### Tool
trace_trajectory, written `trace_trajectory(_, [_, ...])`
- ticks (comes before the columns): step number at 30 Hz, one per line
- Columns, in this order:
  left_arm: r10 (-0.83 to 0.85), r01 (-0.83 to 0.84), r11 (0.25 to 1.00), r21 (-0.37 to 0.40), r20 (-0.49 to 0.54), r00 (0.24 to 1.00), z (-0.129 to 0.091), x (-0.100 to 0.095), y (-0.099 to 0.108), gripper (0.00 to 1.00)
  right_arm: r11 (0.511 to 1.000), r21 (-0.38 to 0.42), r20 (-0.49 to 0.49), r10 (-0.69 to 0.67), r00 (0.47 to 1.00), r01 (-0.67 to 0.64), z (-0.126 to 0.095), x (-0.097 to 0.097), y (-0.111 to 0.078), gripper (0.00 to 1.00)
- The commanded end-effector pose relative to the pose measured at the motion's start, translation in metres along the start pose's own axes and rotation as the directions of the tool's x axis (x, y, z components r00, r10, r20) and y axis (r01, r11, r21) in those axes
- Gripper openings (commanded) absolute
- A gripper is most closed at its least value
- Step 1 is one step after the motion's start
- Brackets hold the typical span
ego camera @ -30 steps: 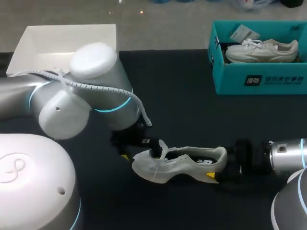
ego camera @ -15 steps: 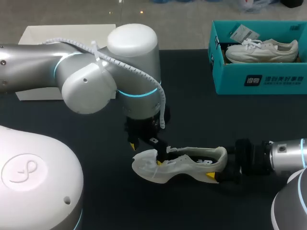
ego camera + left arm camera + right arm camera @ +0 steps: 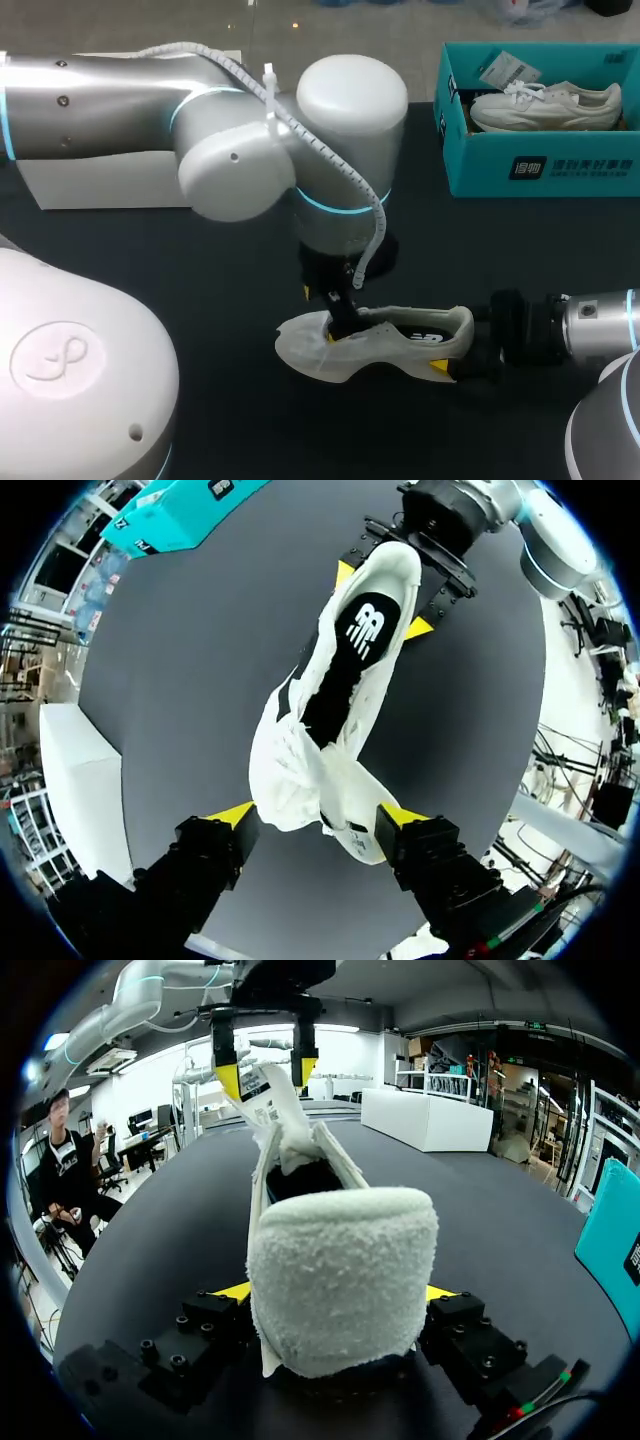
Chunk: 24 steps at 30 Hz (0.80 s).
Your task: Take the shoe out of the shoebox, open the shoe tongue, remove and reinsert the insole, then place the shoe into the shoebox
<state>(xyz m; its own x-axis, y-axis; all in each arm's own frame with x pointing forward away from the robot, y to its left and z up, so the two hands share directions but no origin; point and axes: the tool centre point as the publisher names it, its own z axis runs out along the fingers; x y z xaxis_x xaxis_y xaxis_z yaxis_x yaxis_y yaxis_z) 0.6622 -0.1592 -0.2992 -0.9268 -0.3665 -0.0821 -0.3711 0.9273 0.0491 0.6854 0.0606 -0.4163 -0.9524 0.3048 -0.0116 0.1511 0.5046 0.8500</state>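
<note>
The shoe (image 3: 390, 340) is laid on the worktop (image 3: 450, 250), well apart from the shoebox (image 3: 540, 172). Its long axis runs between the two arms, toe toward the left arm's side and heel toward the right. The heel is pinched from both sides by the right fingers (image 3: 232, 1292), so the shoe is anchored at that end. Over the shoe's front the left fingers (image 3: 236, 818) are spread and pointed down, with the tongue (image 3: 265, 1090) stood up between them. The tongue is seen close against one finger and apart from the other, so no pinch is judged to be made. The insole (image 3: 350, 650) is seen in place inside the shoe. The tongue-opening step is judged to be in hand: the left fingers would have to be pressed onto the tongue and drawn toward the toe, away from the held heel. Open worktop is left beyond the toe and along both flanks of the shoe. A white box (image 3: 100, 185) is set well apart from the shoe, past the left arm.
</note>
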Motion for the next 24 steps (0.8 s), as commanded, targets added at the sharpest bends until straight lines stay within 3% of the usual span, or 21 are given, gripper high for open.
trace_trajectory(1, [0.169,-0.162,0.985,-0.053,0.206,0.964,-0.018,0.004,-0.007,0.0,1.0,0.005,0.004,0.0,1.0,0.0,0.002,0.0,-0.001,0.0])
trace_trajectory(12, [0.21,-0.217,0.976,-0.009,0.297,0.932,-0.059,0.005,-0.019,0.0,1.0,0.005,0.004,0.0,1.0,0.0,0.002,0.0,-0.001,0.0])
trace_trajectory(24, [0.217,-0.244,0.968,0.05,0.315,0.924,-0.057,0.018,-0.052,0.0,1.0,0.005,0.004,0.0,1.0,0.0,0.002,0.0,-0.001,0.0])
